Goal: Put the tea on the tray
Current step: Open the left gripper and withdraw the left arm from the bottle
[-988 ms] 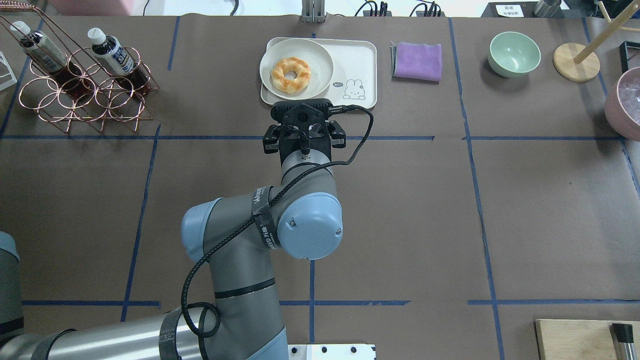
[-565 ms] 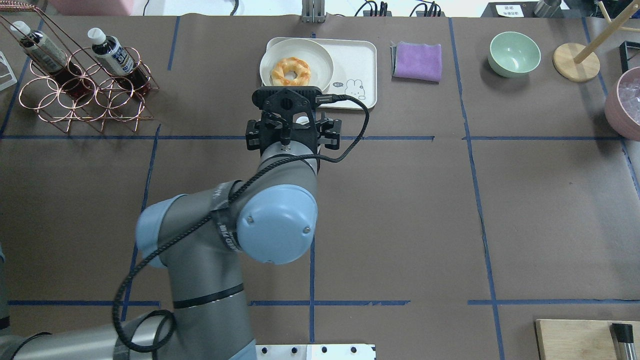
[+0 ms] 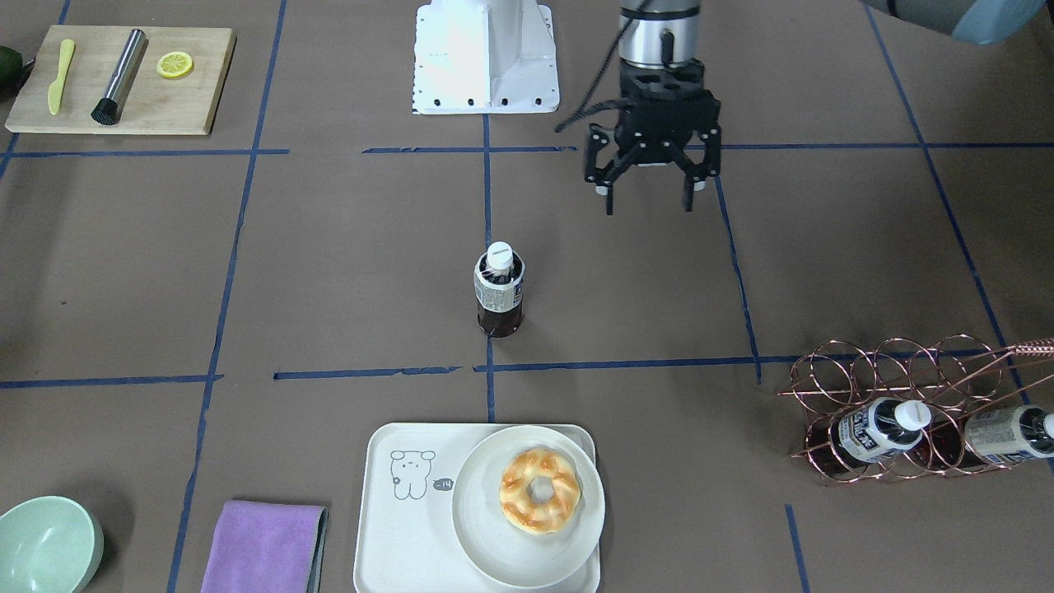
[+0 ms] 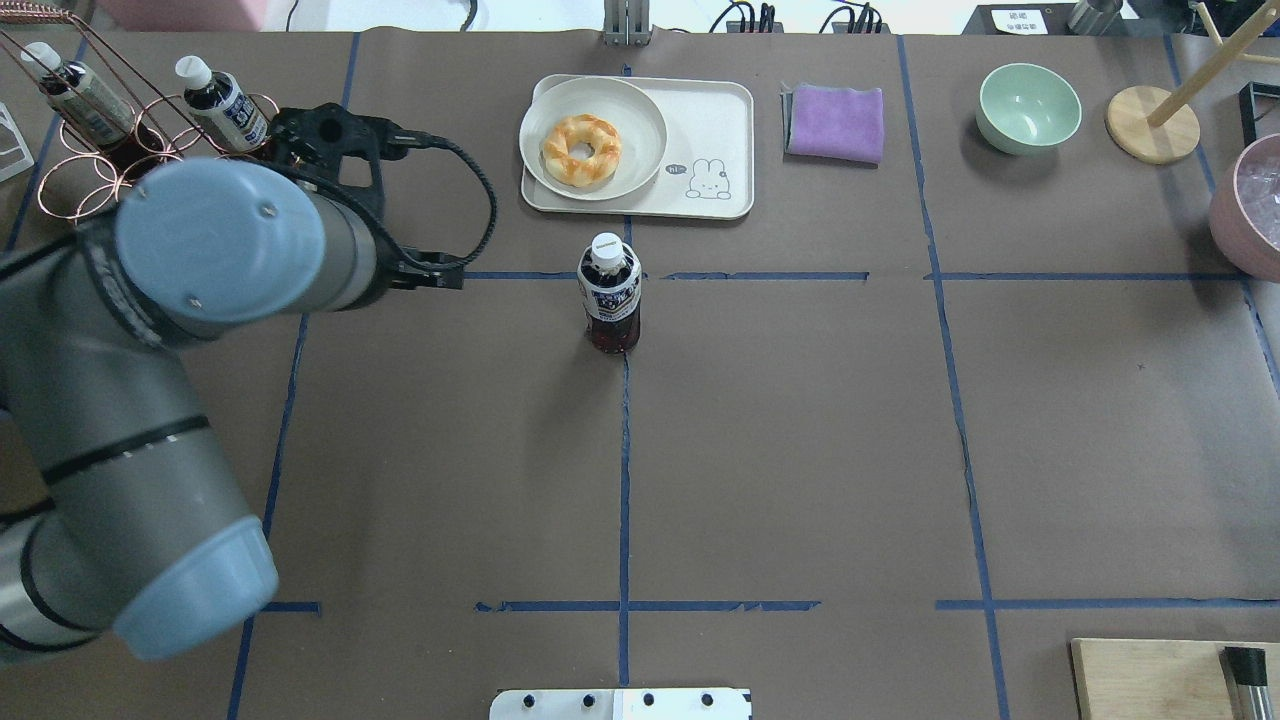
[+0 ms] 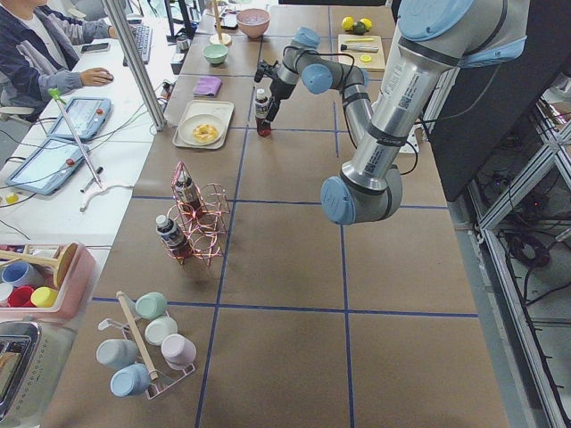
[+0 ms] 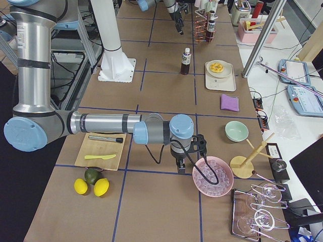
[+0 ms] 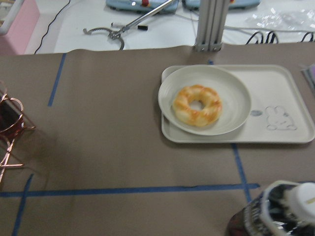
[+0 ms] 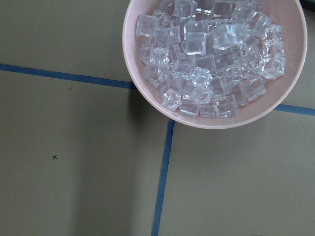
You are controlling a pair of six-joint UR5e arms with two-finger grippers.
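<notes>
Robotics lab, taped table point(image 4: 800, 450), operator desk point(image 5: 45, 209)

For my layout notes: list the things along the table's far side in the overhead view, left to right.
copper wire rack → tray → purple cloth → green bowl → round wooden base → pink bowl of ice

So the tea point(image 3: 499, 288) stands upright, off the tray point(image 3: 403, 527), on the robot's side of it. Left gripper point(image 3: 649, 206) hangs, jaws spread wide, even farther from the tray.

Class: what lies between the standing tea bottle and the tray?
Only bare brown paper, crossed by a blue tape line, separates the tea and the tray, shown in the front-facing view.
</notes>
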